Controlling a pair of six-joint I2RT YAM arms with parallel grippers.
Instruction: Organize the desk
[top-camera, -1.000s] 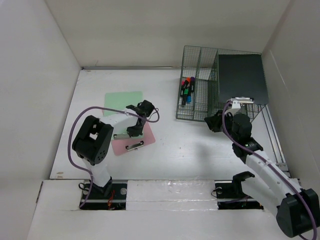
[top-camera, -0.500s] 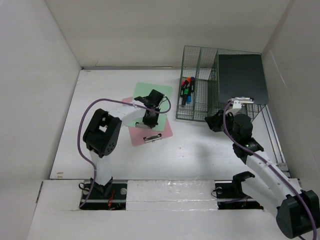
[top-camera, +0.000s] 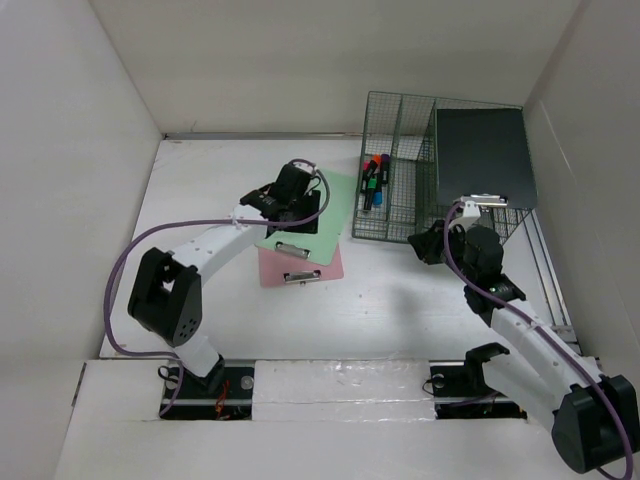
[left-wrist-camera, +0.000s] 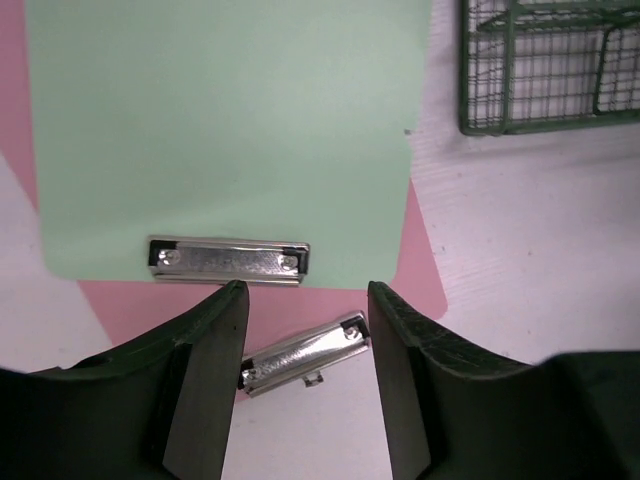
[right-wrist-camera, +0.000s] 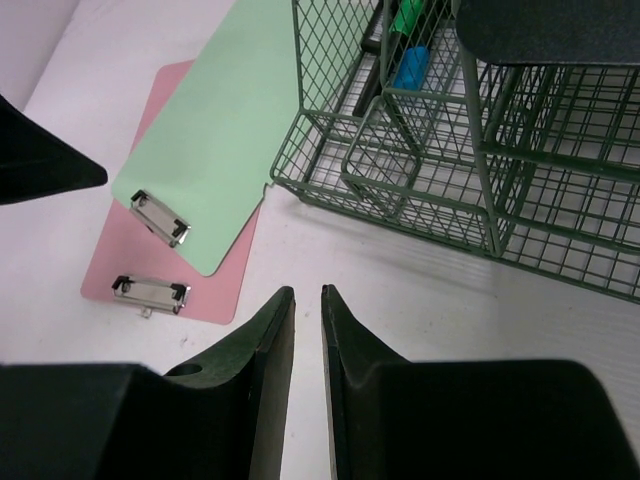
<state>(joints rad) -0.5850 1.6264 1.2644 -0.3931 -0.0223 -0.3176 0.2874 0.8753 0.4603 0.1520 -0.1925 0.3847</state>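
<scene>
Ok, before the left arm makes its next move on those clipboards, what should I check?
1. Left pincer open, holding nothing: ok.
2. Green clipboard lies on the pink clipboard: ok.
3. Their metal clips lined up: not ok, they sit at different angles.
4. Green clipboard clear of the wire rack: cannot tell, very close.
5. Right pincer away from both clipboards, above bare desk: ok.
</scene>
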